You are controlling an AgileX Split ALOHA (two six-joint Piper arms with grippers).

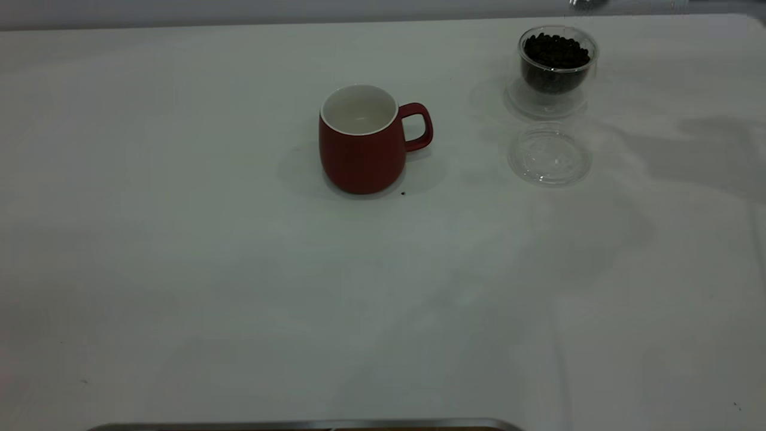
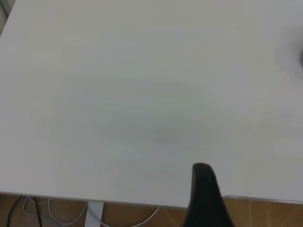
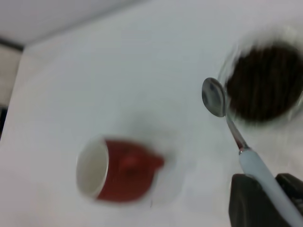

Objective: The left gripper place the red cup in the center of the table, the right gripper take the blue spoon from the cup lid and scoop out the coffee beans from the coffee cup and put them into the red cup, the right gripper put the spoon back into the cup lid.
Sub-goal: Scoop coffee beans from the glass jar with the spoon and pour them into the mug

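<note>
Red mug (image 1: 362, 149) stands upright near the middle of the white tabletop (image 1: 179, 269), its loop handle toward the glass cup's side and its white inside bare. Well apart from it, the small glass cup (image 1: 556, 63) holds dark coffee beans (image 1: 556, 51); the clear lid (image 1: 549, 154) lies flat just beside that cup, with nothing on it. The right claw (image 3: 265, 194) is clamped on the pale blue handle of the spoon (image 3: 232, 127), whose steel bowl hangs by the glass cup's rim. Of the left claw (image 2: 206, 194) one dark finger shows over the tabletop's edge; it is wide apart.
</note>
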